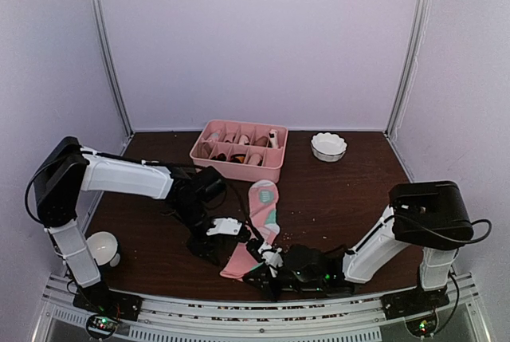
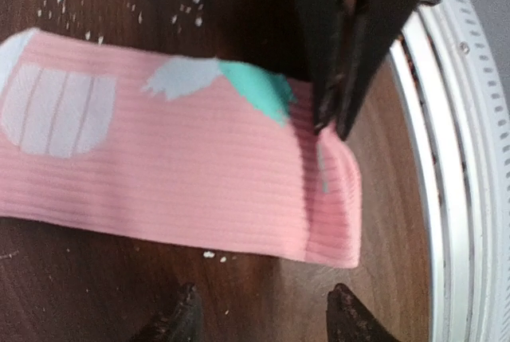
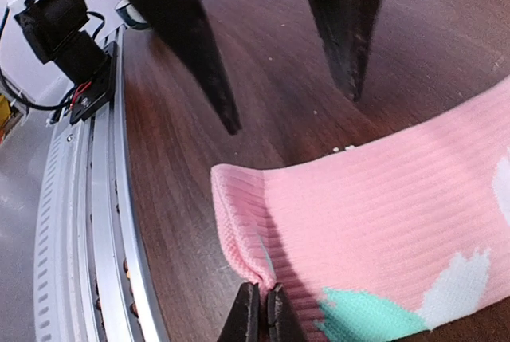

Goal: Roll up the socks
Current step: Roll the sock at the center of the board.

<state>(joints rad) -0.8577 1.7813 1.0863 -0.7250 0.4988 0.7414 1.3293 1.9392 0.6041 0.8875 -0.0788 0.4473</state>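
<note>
The right claw (image 3: 260,316) is pinched shut on the cuff edge of the pink sock (image 3: 382,222), which stretches flat on the table (image 3: 263,79) ahead of it, probably to start the roll. The left claw (image 2: 263,320) hovers open opposite, beside that cuff, seemingly ready to help.

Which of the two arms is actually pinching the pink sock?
The right arm: its fingers are shut on the cuff of the pink sock, while the left arm's fingers stand open, gripping nothing.
</note>
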